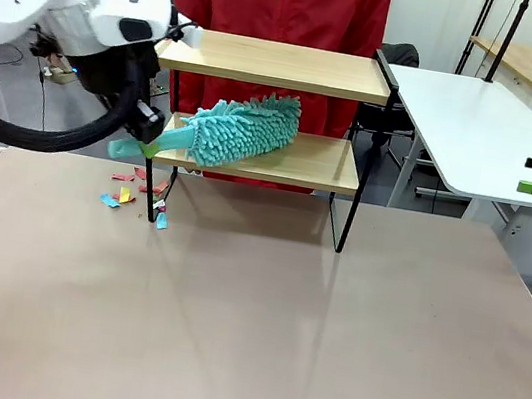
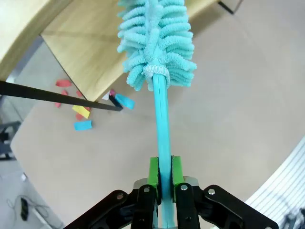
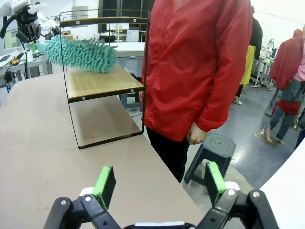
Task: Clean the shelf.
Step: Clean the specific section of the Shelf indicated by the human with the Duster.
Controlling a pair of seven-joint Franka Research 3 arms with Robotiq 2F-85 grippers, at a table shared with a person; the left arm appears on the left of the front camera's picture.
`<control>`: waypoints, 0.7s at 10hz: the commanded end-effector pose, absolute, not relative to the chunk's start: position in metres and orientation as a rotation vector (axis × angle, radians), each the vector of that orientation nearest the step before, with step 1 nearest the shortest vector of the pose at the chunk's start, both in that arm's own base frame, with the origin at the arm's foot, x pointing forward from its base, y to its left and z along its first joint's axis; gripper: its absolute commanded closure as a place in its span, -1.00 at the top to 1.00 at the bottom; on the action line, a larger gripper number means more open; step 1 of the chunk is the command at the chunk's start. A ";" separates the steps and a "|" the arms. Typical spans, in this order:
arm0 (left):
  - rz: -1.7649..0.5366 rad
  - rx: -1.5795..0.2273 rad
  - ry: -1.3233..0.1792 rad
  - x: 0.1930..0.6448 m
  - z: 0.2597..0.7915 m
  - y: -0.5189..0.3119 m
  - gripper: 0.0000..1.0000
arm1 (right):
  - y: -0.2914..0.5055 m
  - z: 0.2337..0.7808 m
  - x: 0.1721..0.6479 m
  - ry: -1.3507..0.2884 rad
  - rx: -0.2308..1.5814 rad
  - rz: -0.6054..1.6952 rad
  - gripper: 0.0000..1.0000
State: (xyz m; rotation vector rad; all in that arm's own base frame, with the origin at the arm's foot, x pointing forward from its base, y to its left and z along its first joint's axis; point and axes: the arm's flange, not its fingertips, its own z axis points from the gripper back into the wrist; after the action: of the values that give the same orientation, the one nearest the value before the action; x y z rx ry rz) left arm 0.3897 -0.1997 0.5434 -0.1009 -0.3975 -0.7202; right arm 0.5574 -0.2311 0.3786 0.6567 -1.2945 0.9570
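1. Beige table (image 1: pixel 244 338) runs out to a person (image 1: pixel 282 0) in a red jacket at the far side. The shelf (image 1: pixel 277 65) stands near that edge, well ahead of the right gripper (image 3: pixel 159 183), whose jaws stand wide apart with nothing between them.
2. On the other arm, the left gripper (image 2: pixel 162 172) has its jaws clamped on the teal handle of the duster (image 2: pixel 155 38). Straight ahead of them the fluffy head sits over the shelf's lower board, though I cannot tell if it touches.
3. Coloured paper scraps (image 2: pixel 83 112) lie on the table off to one side of those jaws, by the shelf's foot.
4. The step in hand looks like sweeping the lower board. Keep the head flat and lightly pressed, draw it along the whole board toward an open end, and hold the handle clear of the black frame.
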 end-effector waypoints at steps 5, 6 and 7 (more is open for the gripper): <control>-1.044 -0.306 -0.383 0.415 0.538 -0.148 -0.74 | -0.228 0.385 0.558 -1.279 0.655 0.949 1.00; -1.084 -0.276 -0.414 0.413 0.543 -0.144 -0.74 | -0.228 0.385 0.558 -1.279 0.655 0.949 1.00; -1.118 -0.213 -0.397 0.412 0.549 -0.141 -0.74 | -0.228 0.385 0.558 -1.279 0.655 0.949 1.00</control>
State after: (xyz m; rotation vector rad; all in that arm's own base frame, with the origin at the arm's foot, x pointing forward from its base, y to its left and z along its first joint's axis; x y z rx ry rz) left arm 0.4110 -0.1440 0.5385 -0.2585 -0.3929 -1.0714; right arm 0.5574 -0.2310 0.3786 0.6568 -1.2945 0.9571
